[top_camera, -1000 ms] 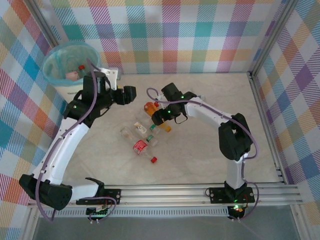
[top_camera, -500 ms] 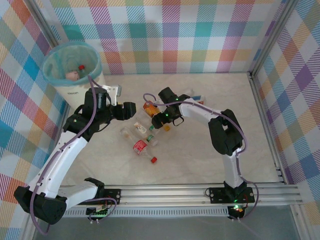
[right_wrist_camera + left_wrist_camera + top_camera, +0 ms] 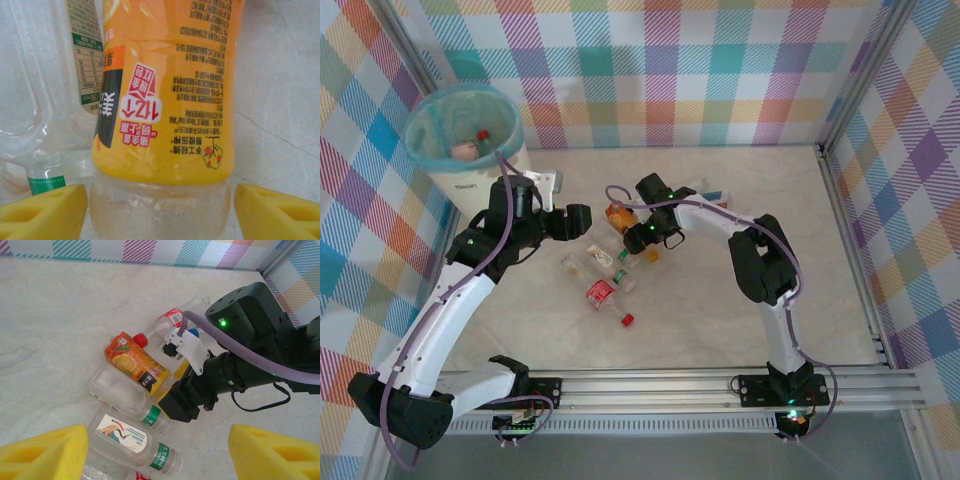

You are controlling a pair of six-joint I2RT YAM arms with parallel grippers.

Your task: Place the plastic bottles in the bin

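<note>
The orange bottle [image 3: 165,100] lies on the table with its clear neck end between my right gripper's [image 3: 160,215] yellow fingers [image 3: 277,212]. A thin gap shows on each side, so the jaws stand open around it. In the top view the right gripper [image 3: 643,236] sits over this bottle [image 3: 618,214]. My left gripper [image 3: 160,455] hovers open above two clear green-collared bottles [image 3: 125,437], holding nothing. The left gripper [image 3: 578,220] is left of the pile. A red-labelled bottle [image 3: 601,293] lies nearer the front. The bin [image 3: 470,182] stands at the back left with bottles inside.
A clear bottle [image 3: 35,100] lies against the orange one's left side. Another red-labelled bottle [image 3: 170,320] and a blue cap lie behind the right wrist. The front red-labelled bottle has a red cap [image 3: 627,320]. Checked walls enclose the table.
The right gripper came down over the orange bottle and its fingers have narrowed towards it. The left arm dipped a little near the bin, then stayed still.
</note>
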